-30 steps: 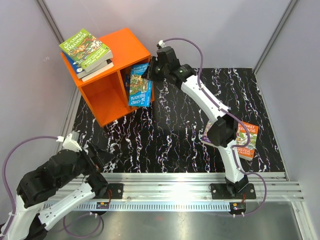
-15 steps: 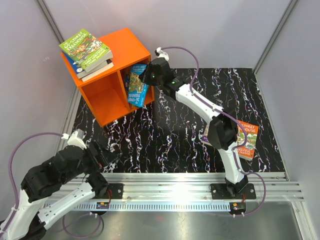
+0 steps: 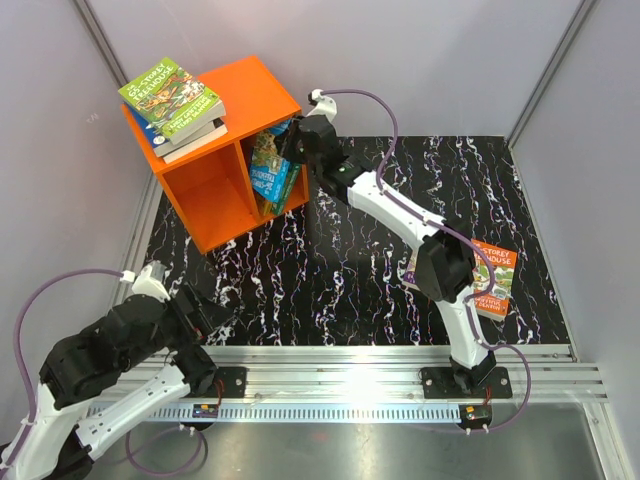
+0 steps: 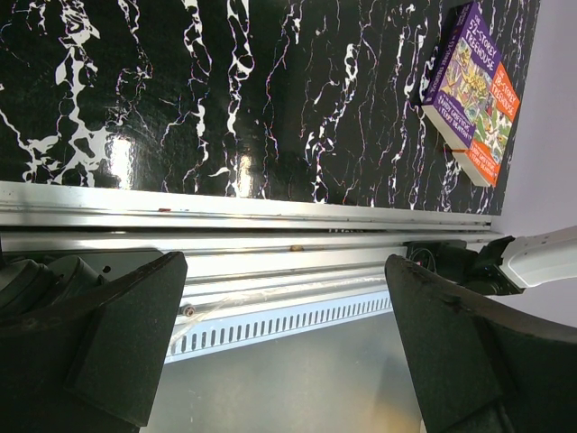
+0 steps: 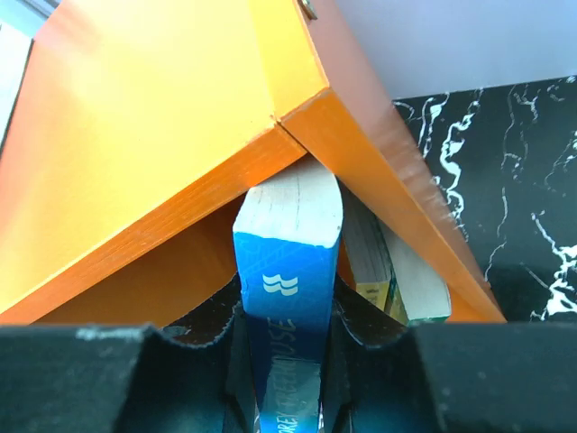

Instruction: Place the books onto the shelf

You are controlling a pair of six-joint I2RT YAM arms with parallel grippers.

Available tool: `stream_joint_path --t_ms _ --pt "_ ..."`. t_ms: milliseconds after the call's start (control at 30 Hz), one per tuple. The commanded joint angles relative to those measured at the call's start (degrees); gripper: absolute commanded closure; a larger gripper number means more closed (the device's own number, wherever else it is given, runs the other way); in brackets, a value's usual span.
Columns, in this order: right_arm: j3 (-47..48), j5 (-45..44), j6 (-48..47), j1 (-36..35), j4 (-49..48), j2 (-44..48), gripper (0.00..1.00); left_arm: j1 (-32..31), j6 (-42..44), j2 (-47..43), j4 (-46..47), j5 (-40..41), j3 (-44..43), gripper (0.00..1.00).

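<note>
Right end effector [image 5: 287,325] grips blue book [image 5: 288,262] narrow, book upright, partly inside right compartment of orange shelf [image 3: 250,85] beside other books [image 5: 397,280]. Left end effector [image 4: 287,334] wide, empty, over desk [image 4: 270,90] edge. Book stack [image 3: 172,100] on the shelf top.

1. The right tool [image 3: 292,143] gripped a blue book [image 3: 268,172] standing in the right compartment of the orange shelf [image 3: 215,215].
2. A stack of books [image 3: 172,100] lay on its top.
3. On the right of the bench [image 3: 340,280] lay more books [image 3: 492,282].
</note>
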State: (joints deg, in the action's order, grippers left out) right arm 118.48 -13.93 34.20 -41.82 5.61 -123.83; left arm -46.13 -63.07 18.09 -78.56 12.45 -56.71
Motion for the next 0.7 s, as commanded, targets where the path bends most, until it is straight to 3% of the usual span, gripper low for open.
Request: stream_joint_path --t_ms 0,300,667 --pt "3.4 -6.2 -2.8 0.1 -14.0 0.6 1.0 0.0 -0.2 0.3 -4.0 0.3 -0.9 0.01" --pt "-3.0 -9.8 -6.3 0.0 -30.3 -3.8 1.0 0.1 -1.0 -0.5 -2.2 0.3 1.9 0.01" --pt "-2.8 -18.5 -16.0 -3.7 -46.1 -13.9 1.0 0.2 -3.1 -3.9 -2.8 1.5 6.5 0.01"
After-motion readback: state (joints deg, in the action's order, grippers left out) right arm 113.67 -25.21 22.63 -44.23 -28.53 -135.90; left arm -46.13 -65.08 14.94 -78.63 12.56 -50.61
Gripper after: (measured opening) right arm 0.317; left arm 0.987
